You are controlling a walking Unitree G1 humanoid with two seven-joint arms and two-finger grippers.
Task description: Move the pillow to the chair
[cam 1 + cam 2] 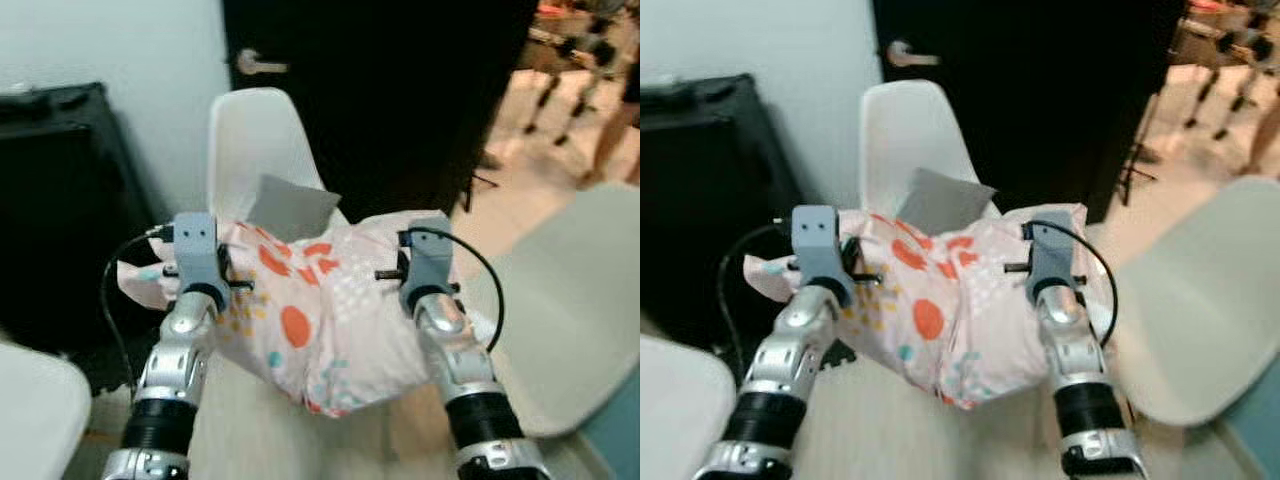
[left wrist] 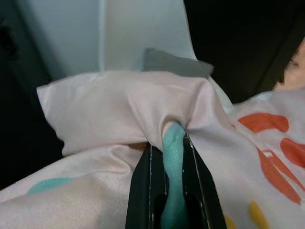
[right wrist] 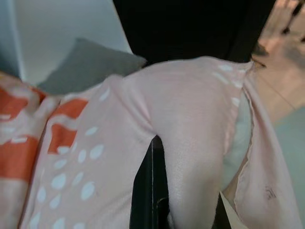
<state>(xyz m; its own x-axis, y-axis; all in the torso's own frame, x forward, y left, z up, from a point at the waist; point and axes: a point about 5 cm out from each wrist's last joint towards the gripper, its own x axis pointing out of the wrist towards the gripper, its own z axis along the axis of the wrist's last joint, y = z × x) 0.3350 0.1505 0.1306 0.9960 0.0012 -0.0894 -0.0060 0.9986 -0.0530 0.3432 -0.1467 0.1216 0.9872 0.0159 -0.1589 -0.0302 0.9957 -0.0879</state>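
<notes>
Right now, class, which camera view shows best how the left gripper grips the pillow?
The left wrist view: the left gripper pinches a fold of the pillow between its black fingers. The eye views show the whole pillow held between both arms before the white chair. The right wrist view shows the right gripper's hold.

Spotted pink pillow (image 1: pixel 940 310) between left tool (image 1: pixel 855 262) and right tool (image 1: pixel 1015 268), before white chair (image 1: pixel 902 140).

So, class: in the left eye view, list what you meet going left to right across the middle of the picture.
black cabinet → left gripper → pillow → right gripper → pale chair on the right
</notes>
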